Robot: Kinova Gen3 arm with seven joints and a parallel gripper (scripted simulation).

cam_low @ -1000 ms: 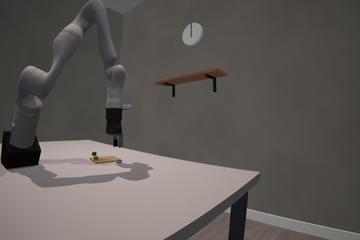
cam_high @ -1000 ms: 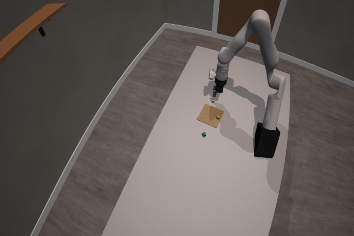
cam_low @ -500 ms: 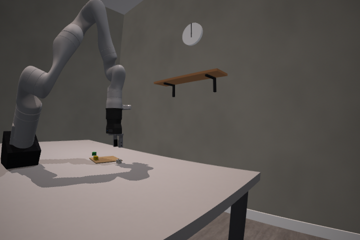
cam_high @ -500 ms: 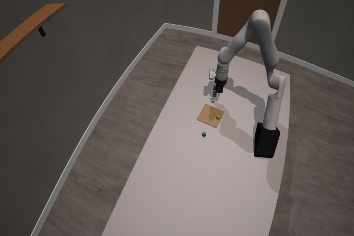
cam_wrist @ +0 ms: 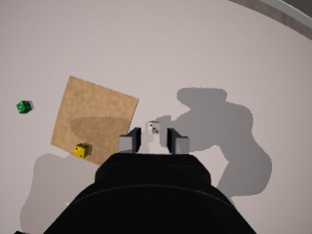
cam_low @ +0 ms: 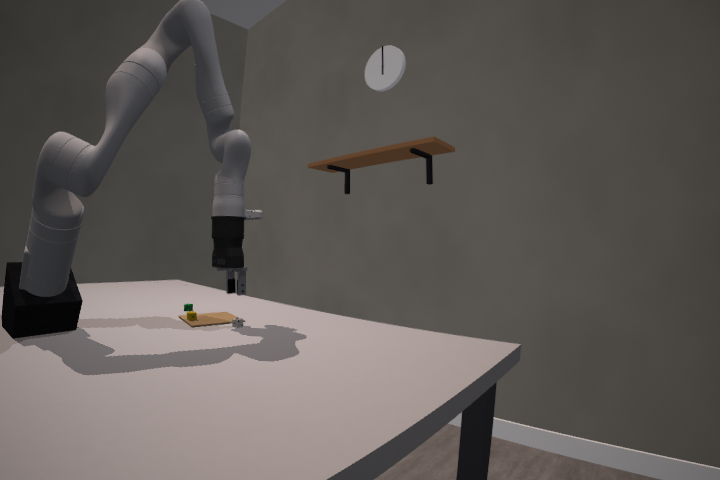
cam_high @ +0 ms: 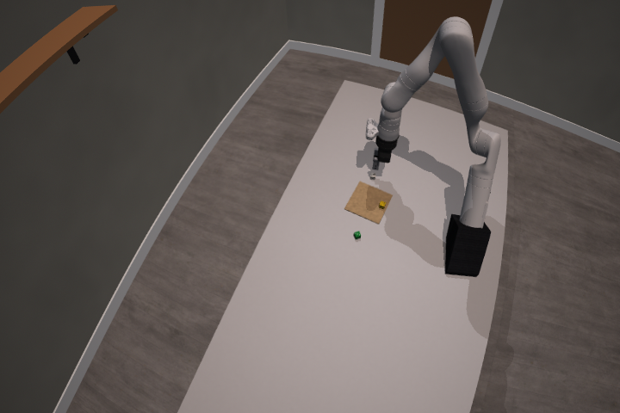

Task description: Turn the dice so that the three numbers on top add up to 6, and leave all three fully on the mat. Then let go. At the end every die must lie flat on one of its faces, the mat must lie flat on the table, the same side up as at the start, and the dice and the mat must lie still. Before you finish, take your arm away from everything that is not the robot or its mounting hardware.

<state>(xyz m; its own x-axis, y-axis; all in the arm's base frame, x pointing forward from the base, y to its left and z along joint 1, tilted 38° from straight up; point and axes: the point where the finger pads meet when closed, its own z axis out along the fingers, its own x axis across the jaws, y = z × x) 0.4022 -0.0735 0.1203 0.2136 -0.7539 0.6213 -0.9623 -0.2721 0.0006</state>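
Note:
A white die (cam_high: 372,176) (cam_low: 237,322) (cam_wrist: 154,128) lies on the table just beside the mat's edge. A yellow die (cam_high: 381,205) (cam_low: 191,316) (cam_wrist: 81,151) sits on the square tan mat (cam_high: 358,207) (cam_low: 216,317) (cam_wrist: 93,96), near one edge. A green die (cam_high: 356,235) (cam_low: 188,307) (cam_wrist: 23,106) lies on the table off the mat's far side from the white die. My gripper (cam_low: 235,293) (cam_wrist: 153,136) is open and empty, pointing down, above the table near the white die. The numbers on top are too small to read surely.
The arm's black base (cam_high: 467,248) (cam_low: 41,308) stands on the table. The arm's shadow falls over part of the mat and around the white die. A wooden shelf (cam_high: 42,48) (cam_low: 383,153) hangs on the wall, away from the dice.

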